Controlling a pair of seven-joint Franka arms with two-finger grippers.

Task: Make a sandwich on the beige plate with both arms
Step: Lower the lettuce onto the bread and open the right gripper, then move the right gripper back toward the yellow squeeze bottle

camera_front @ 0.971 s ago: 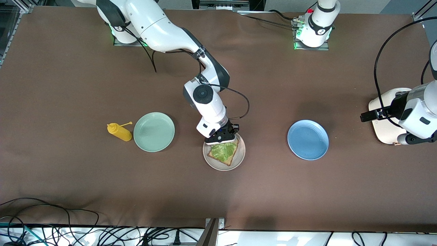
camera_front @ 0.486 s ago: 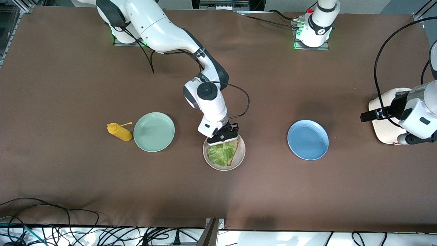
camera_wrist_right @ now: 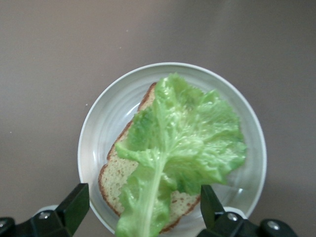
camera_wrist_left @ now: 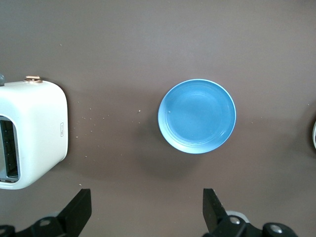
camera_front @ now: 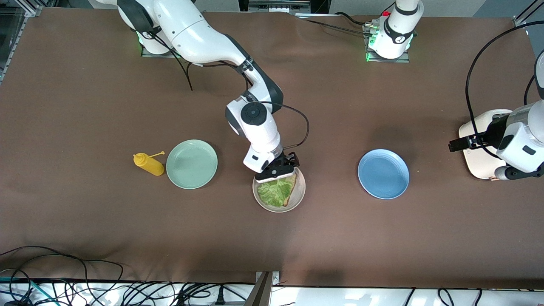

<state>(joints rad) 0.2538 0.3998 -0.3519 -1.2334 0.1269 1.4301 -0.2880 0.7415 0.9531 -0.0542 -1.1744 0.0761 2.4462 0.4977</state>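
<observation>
The beige plate (camera_front: 300,192) (camera_wrist_right: 97,139) lies mid-table. On it rests one slice of brown bread (camera_front: 292,186) (camera_wrist_right: 114,178), and a ruffled green lettuce leaf (camera_front: 275,192) (camera_wrist_right: 183,140) covers most of the slice. My right gripper (camera_front: 275,172) (camera_wrist_right: 143,198) hangs open just above the plate's edge farthest from the front camera. Its fingers stand either side of the leaf's stalk end without touching it. My left gripper (camera_front: 457,145) (camera_wrist_left: 146,200) waits open and empty, high over the table by the toaster.
A white toaster (camera_front: 479,158) (camera_wrist_left: 30,132) stands at the left arm's end of the table. A blue plate (camera_front: 383,173) (camera_wrist_left: 197,116) lies between it and the beige plate. A mint-green plate (camera_front: 191,163) and a yellow squeeze bottle (camera_front: 148,164) sit toward the right arm's end.
My right gripper has opened and let go of the lettuce, which now lies flat on the bread. The gripper has drawn back slightly. The left arm has not moved.
</observation>
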